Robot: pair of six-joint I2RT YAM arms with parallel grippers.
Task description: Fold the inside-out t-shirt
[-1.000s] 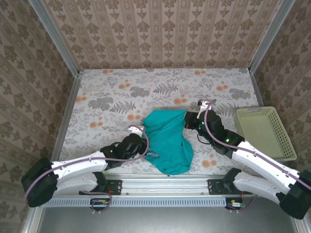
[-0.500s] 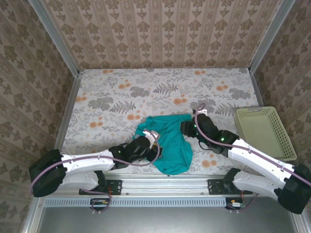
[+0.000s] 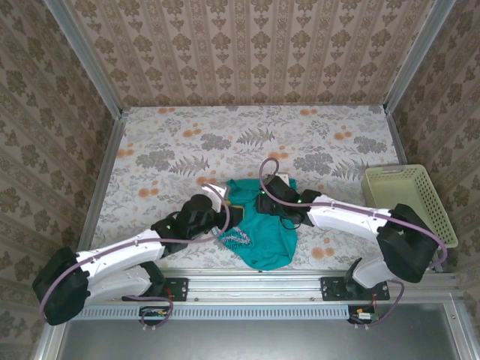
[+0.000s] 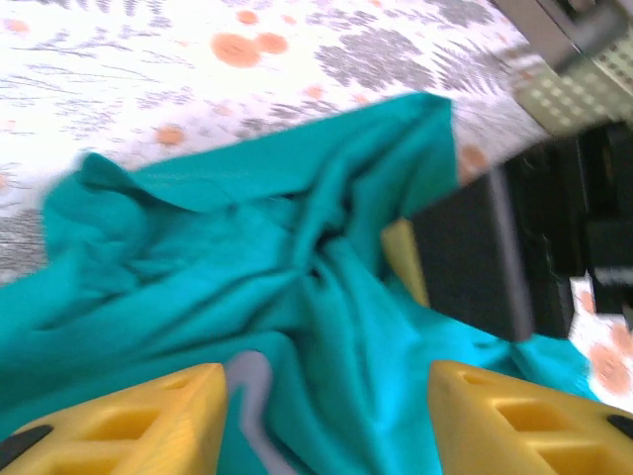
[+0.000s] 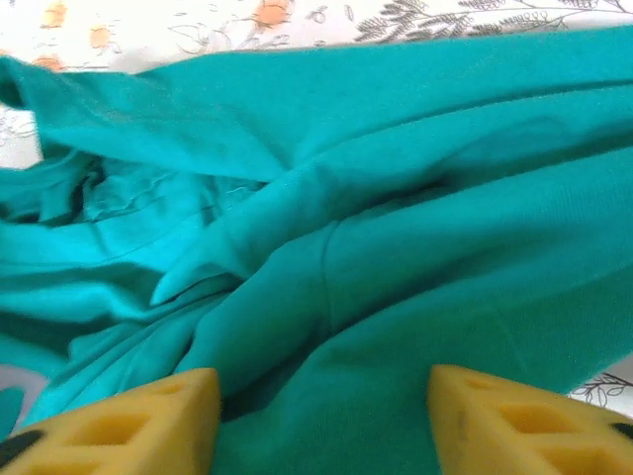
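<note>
The inside-out t-shirt [image 3: 264,238] is a crumpled teal heap near the table's front edge, with a bit of white graphic [image 3: 236,238] showing at its left. My left gripper [image 3: 223,204] stands at the heap's upper left. In its wrist view its yellow fingers [image 4: 178,411] are spread apart over folds of the t-shirt [image 4: 297,247], gripper [image 4: 326,406] open. My right gripper [image 3: 260,202] reaches in over the heap's top from the right. Its fingers [image 5: 495,416] also stand apart above the teal cloth [image 5: 396,198], gripper [image 5: 321,406] open, nothing pinched.
A pale yellow basket [image 3: 409,202] stands at the right edge of the floral table [image 3: 225,142]. The right arm [image 3: 352,219] stretches across the table's front right. Metal frame posts and patterned walls close in the sides and back.
Both grippers have opened and let go of the t-shirt, which has sunk into a lower heap. The right arm has swung left over it; the left gripper has pulled back slightly.
</note>
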